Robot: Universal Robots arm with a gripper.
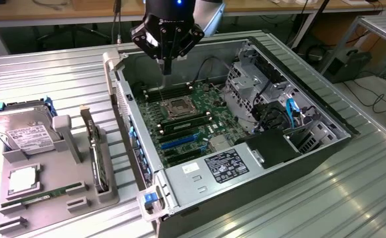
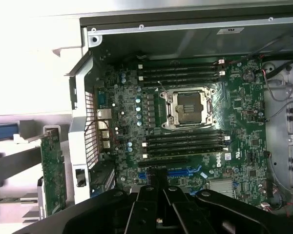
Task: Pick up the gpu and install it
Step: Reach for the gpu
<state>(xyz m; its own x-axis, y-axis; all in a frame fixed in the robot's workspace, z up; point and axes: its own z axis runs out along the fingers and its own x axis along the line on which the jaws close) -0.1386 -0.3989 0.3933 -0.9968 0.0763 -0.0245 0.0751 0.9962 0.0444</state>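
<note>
The gpu [image 1: 97, 154] is a thin dark card standing on edge in the grey fixture [image 1: 54, 208] at the exterior view's left, outside the computer, with its metal bracket end pointing away. In the wrist view the gpu [image 2: 52, 170] appears as a narrow board beside the case wall. My gripper [image 1: 167, 68] hangs above the open computer case [image 1: 311, 148], over the motherboard's far end near the CPU socket [image 1: 178, 106]. Its fingers are shut together with nothing between them. The wrist view has the gripper [image 2: 156, 179] over the blue expansion slots [image 2: 185, 172].
A silver hard drive [image 1: 24, 131], a CPU chip [image 1: 22, 179] and a green memory stick [image 1: 40, 196] also sit in the grey fixture. Inside the case are a drive cage [image 1: 246, 84], cables and a labelled power supply [image 1: 222, 166]. The table is ribbed metal.
</note>
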